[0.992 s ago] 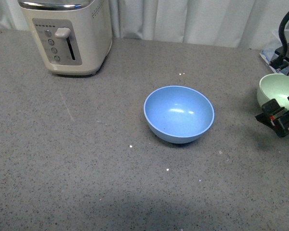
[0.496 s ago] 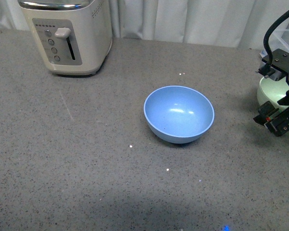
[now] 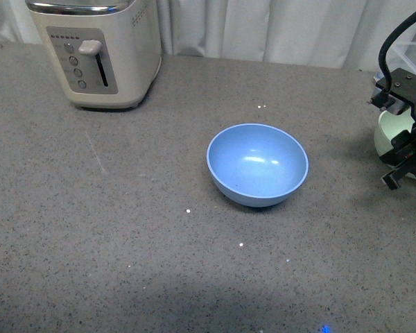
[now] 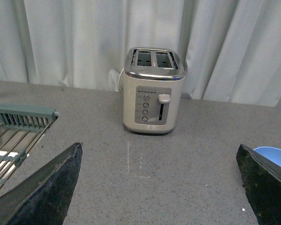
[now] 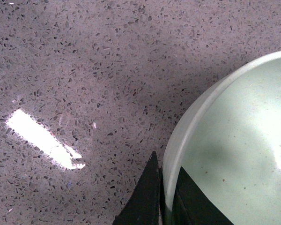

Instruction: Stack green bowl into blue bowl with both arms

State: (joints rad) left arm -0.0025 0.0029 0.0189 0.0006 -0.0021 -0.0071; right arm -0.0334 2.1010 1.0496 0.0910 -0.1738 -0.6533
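The cream two-slot toaster with a chrome top (image 3: 97, 52) is located at the far left of the grey speckled countertop (image 3: 125, 229) and plays no part in the task.

The left gripper (image 4: 159, 147) is seen only in its own wrist view. Its jaws are spread wide, nothing is held between them, and it is directed toward the toaster.

The round light-blue matte bowl (image 3: 257, 164) is positioned upright and empty near the middle of the countertop, with neither arm near it.

The round pale mint-green matte bowl (image 3: 390, 133) is found at the right edge, well apart from the blue one. The right gripper (image 5: 166, 161) is clamped onto its near rim, with one finger (image 5: 147, 197) outside the wall and the other inside. Whether the bowl is raised off the surface cannot be told.

The task is judged to be at an early stage: the green bowl has been grasped, while carrying, any handover and seating in the blue bowl are not yet done.
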